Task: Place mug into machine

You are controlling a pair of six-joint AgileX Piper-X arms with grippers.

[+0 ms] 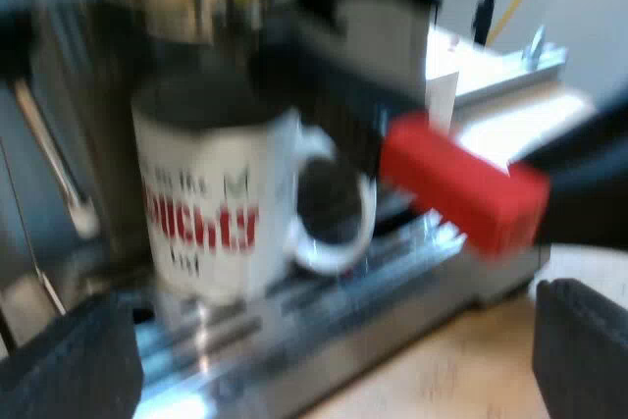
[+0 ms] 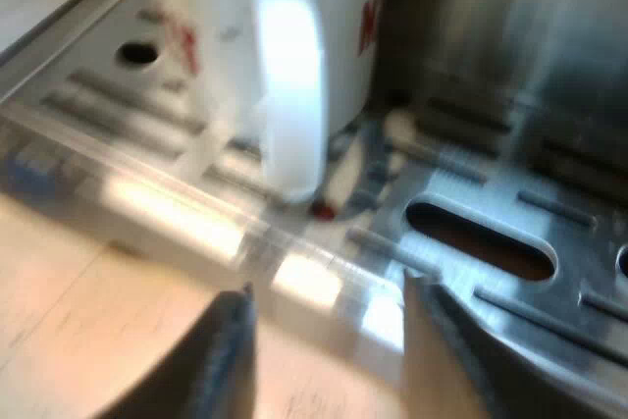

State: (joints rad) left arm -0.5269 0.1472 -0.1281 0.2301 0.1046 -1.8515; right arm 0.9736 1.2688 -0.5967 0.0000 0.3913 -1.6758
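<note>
Mug [image 1: 211, 203] position: upright on the slotted metal drip tray [image 1: 294, 316] of the espresso machine [image 1: 383, 36], base flat on the grille and open rim up below the brew area, so that coffee would fall into it and any spill would drain through the slots. Taking the machine body as 12 o'clock from the mug, the mug handle [image 2: 289, 95] projects at about 5 o'clock, outward toward the desk [image 2: 88, 301] and facing the right hand [image 2: 329, 345]. This orientation leaves the loop reachable from outside the machine. The holder's dark handle with its red end [image 1: 461, 188] juts from the machine front above the mug's handle side, on roughly the same 5 o'clock bearing, near the loop but apart from it (locked in, by the look of it, though the joint itself is blurred). Left hand [image 1: 324, 370]: fingers spread wide, nothing between them, stationed off the tray's outer edge at roughly 8 o'clock from the mug. Right hand: fingers apart, nothing gripped, low over the desk just short of the tray edge. Assessment: placement appears complete. Neither hand touches the mug, and the spread fingers suit a clear retreat without tipping it.
</note>
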